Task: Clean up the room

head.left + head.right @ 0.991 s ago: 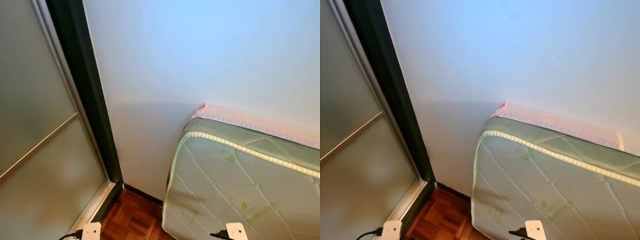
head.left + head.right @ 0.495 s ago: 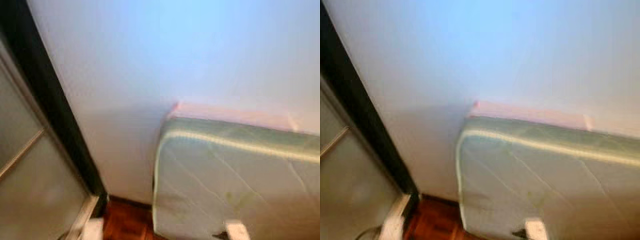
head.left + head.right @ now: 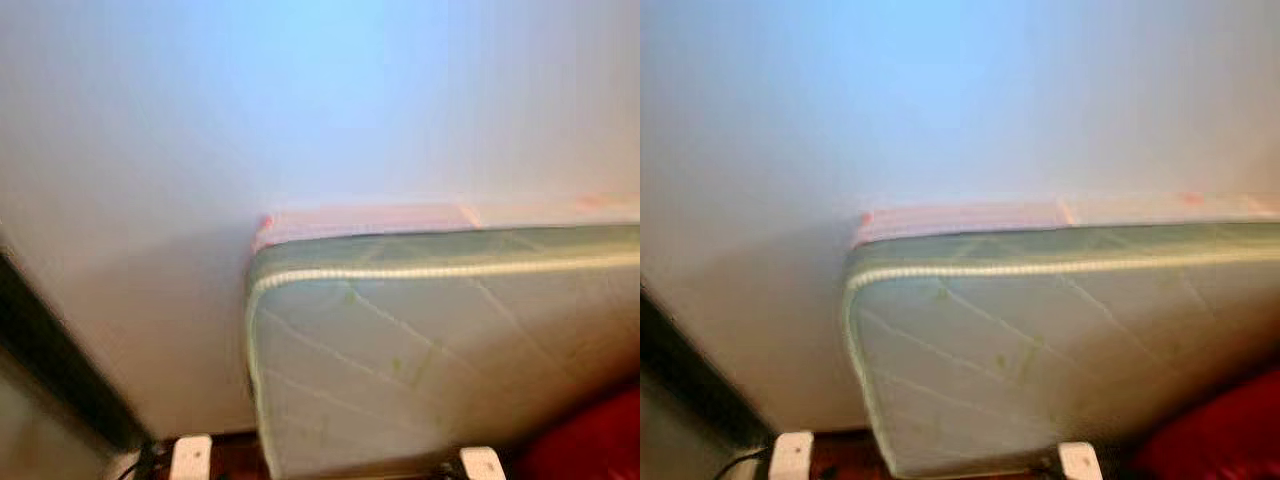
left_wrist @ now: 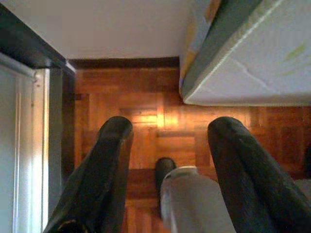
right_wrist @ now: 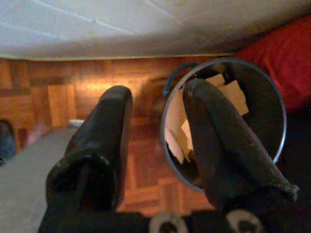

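Camera swung right — blurred mattress; left hand, right hand both spread, empty.

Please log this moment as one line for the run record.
left hand: open, over parquet floor | right hand: open, above bin of paper scraps | mattress against wall

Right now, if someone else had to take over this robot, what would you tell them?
Left gripper: fingers open, empty, hanging over the parquet floor near the dark door frame.
Right gripper: fingers open, one finger in front of a round metal bin with paper scraps inside; I can't tell if it touches the rim.
Ahead: a green quilted mattress leaning against the wall, something red beside it.
Done: scraps are in the bin. Left: nothing is held; head views are blurred, so look around before acting.
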Motion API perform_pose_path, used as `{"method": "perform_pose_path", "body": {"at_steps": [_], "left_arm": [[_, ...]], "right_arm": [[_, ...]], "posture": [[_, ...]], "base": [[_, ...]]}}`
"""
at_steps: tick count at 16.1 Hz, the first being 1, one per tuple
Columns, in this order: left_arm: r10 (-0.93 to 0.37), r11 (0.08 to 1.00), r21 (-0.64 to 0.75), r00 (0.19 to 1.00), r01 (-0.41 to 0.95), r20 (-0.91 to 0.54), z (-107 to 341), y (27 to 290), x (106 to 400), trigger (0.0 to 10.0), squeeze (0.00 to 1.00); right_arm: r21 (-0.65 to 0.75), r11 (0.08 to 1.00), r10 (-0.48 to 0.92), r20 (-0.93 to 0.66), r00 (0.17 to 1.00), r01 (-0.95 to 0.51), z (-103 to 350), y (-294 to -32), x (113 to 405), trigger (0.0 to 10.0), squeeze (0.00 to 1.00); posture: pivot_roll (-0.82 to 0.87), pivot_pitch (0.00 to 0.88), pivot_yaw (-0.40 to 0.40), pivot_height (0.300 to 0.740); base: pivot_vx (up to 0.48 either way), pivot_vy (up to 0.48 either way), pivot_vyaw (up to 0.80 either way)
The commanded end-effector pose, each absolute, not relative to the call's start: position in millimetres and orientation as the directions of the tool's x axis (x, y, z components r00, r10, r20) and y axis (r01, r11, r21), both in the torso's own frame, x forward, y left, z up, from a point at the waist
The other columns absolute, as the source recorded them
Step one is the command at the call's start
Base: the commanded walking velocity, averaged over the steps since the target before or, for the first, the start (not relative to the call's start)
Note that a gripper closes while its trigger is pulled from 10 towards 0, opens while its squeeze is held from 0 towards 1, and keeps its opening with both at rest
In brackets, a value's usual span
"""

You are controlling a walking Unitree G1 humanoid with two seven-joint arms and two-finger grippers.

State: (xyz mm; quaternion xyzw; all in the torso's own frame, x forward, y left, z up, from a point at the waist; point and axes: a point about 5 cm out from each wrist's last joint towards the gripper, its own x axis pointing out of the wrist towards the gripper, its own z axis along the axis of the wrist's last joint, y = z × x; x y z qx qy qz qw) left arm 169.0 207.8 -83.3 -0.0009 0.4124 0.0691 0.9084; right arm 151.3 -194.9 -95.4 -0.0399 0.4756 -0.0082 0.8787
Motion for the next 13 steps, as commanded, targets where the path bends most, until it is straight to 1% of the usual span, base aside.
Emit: {"method": "perform_pose_path", "body": {"at_steps": [1,4,13], "left_arm": [[-0.007,0.999,0.019,0.535,0.044,-0.845,-90.5,195.6,165.6,10.0,0.0],[-0.008,0.999,0.02,0.536,0.046,-0.844,-90.5,195.2,165.7,10.0,0.0],[-0.015,0.999,0.016,0.535,0.052,-0.845,-90.1,194.6,166.8,10.0,0.0]], "right_arm": [[0.096,0.964,-0.087,-0.766,0.637,0.246,-61.5,-228.0,212.3,10.0,0.0],[0.085,0.972,-0.078,-0.768,0.636,0.221,-61.3,-228.1,212.6,10.0,0.0],[0.09,0.97,-0.076,-0.768,0.636,0.225,-60.7,-227.6,213.9,10.0,0.0]], "posture": [[0.02,0.0,0.04,0.74],[0.02,0.0,0.04,0.74],[0.03,0.0,0.036,0.74]], "base": [[0.0,0.0,-0.76],[0.0,0.0,-0.76],[0.0,0.0,-0.76]]}}
